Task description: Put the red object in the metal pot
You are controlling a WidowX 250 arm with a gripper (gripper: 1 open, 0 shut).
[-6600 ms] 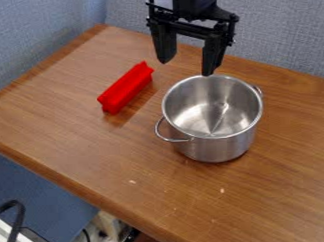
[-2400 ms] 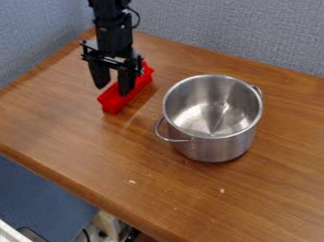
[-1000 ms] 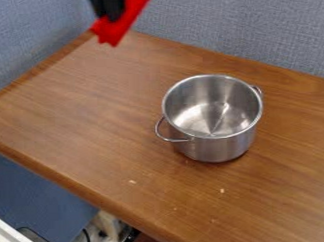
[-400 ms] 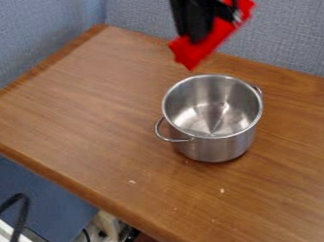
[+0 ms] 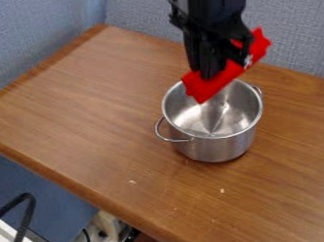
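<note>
The red object (image 5: pixel 207 83) is a bright red bar, held tilted with its lower end over the mouth of the metal pot (image 5: pixel 212 119). My gripper (image 5: pixel 219 53) comes down from the top of the frame and is shut on the red object near its middle. The bar's upper end (image 5: pixel 259 45) sticks out to the right of the black fingers. The shiny steel pot stands upright on the wooden table (image 5: pixel 84 106), with one loop handle (image 5: pixel 165 131) facing front left.
The table's front edge (image 5: pixel 60 187) runs diagonally at lower left, with floor and cables below it. A blue wall (image 5: pixel 42 27) stands behind the table's left side.
The gripper has carried the red object from the upper left across to the right and down. The bar's lower end now hangs over the pot's opening. The pot has not moved.
</note>
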